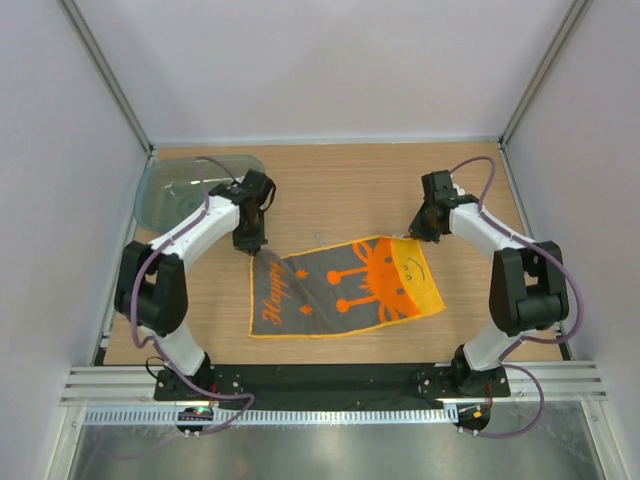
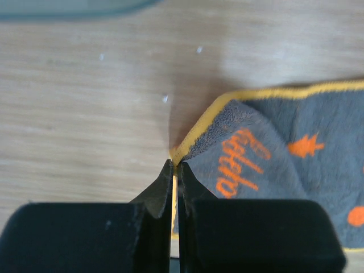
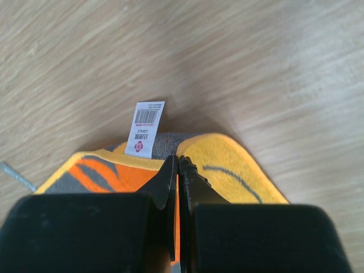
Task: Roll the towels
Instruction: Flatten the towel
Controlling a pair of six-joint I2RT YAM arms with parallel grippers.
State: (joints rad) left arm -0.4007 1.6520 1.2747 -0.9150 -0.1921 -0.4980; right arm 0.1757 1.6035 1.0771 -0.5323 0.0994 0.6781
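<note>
Pale wood tabletop (image 1: 330, 180) boxed in by white walls, and at the upper left of the overhead frame you've got the translucent teal tub (image 1: 180, 190) sitting out of play. Just right of it, your left gripper (image 1: 252, 245) is down at the towel's upper left corner. The wrist view shows its jaws pressed together on the yellow hem, with the corner lifted a little off the wood.

Centre of frame, the towel (image 1: 340, 290) lies spread flat, grey face up with orange lettering and a cartoon figure. It slants from lower left to the orange-yellow end at the right. Only this one towel shows; no second cloth anywhere in view.

Over at the right, your right gripper (image 1: 420, 232) sits at the upper right corner, and its wrist camera has the jaws closed tight on the hem right beside the white barcode label (image 3: 148, 128). So both arms have a pinch on the top edge, one at each corner.

I read this as just before the roll: grasp made, nothing turned over yet, no curl in the cloth. The next move, by my judgement, asks you to open both grippers and let go of the corners, leaving the towel flat. Later, let one arm lead and the roll goes cone-shaped. Go low, and the cloth drags across the wood.
</note>
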